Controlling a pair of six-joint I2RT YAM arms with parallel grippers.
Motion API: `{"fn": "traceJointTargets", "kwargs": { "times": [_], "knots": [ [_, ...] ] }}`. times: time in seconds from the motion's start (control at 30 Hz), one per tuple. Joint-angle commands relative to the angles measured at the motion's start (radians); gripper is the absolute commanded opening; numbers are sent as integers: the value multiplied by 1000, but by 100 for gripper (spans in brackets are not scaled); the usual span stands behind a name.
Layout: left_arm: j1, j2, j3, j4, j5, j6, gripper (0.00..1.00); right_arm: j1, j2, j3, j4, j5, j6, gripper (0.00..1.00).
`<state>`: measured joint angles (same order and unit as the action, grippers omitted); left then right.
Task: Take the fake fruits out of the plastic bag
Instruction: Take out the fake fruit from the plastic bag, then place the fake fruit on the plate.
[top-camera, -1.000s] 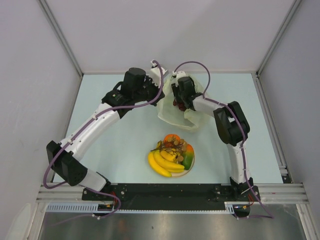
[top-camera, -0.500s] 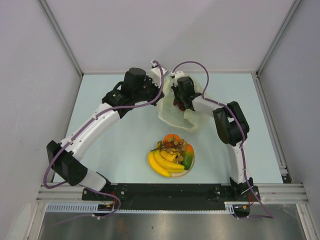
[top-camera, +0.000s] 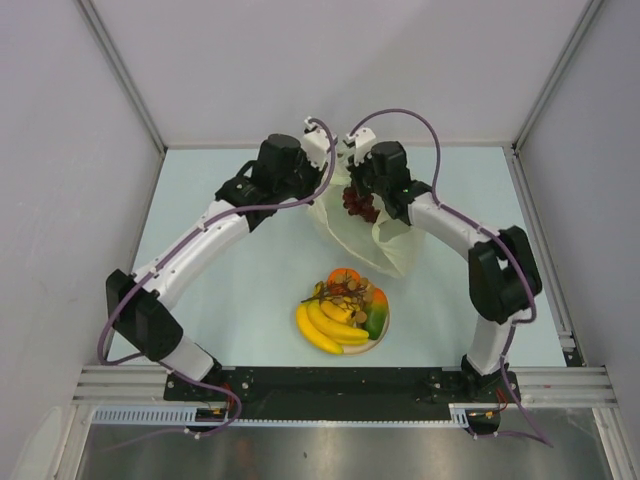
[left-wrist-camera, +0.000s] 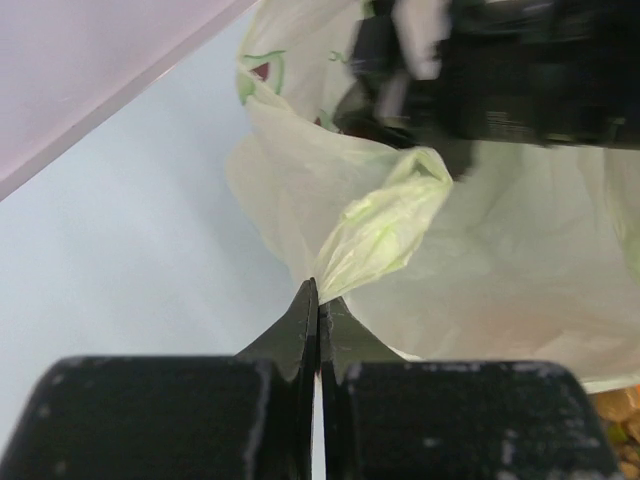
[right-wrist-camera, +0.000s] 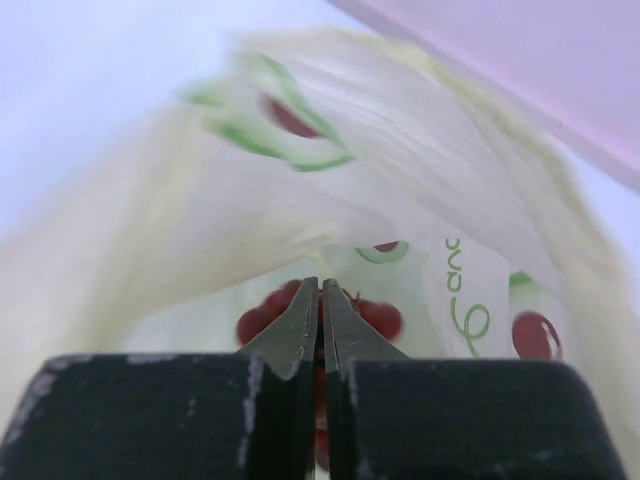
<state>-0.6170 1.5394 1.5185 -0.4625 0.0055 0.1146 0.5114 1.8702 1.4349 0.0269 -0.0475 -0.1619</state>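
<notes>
Fruits fill the round cream plate; right fingers clench dark red plastic grapes, left fingers pinch the crinkly yellow-green bag.

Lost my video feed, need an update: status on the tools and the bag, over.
Left tool shut, pinching plastic bag edge. Right tool shut on grape bunch, over the bag. Other fruits on plate. No obstruction seen.

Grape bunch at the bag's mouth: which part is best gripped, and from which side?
Its upper end, from above. The grape bunch is a lumpy cluster of berries in the open top of the plastic bag, so an overhead pinch avoids the film. The right gripper appears shut on it there.
</notes>
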Motion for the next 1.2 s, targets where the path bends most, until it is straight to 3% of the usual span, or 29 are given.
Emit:
{"fn": "traceJointTargets", "kwargs": {
  "times": [0.0, 0.27, 0.43, 0.6, 0.8, 1.0, 1.17],
  "knots": [
    [-4, 42, 54, 74, -114, 7, 0, 29, -178, -50, 4, -113, 15, 0],
    [14, 185, 147, 91, -245, 46, 0, 36, -397, -83, -53, -219, 88, 0],
    [22, 215, 189, 96, -276, 57, 0, 65, -542, -82, -161, -342, 13, 0],
    [20, 196, 190, 67, -191, 20, 0, 122, -678, -87, -361, -411, -122, 0],
    [19, 143, 157, 39, -110, -1, 0, 265, -796, -123, -576, -359, -237, 0],
    [19, 108, 143, 22, -18, -32, 0, 378, -841, -143, -706, -311, -217, 0],
    [20, 110, 172, -21, 20, -53, 0, 377, -849, -143, -746, -327, -243, 0]
  ]
}}
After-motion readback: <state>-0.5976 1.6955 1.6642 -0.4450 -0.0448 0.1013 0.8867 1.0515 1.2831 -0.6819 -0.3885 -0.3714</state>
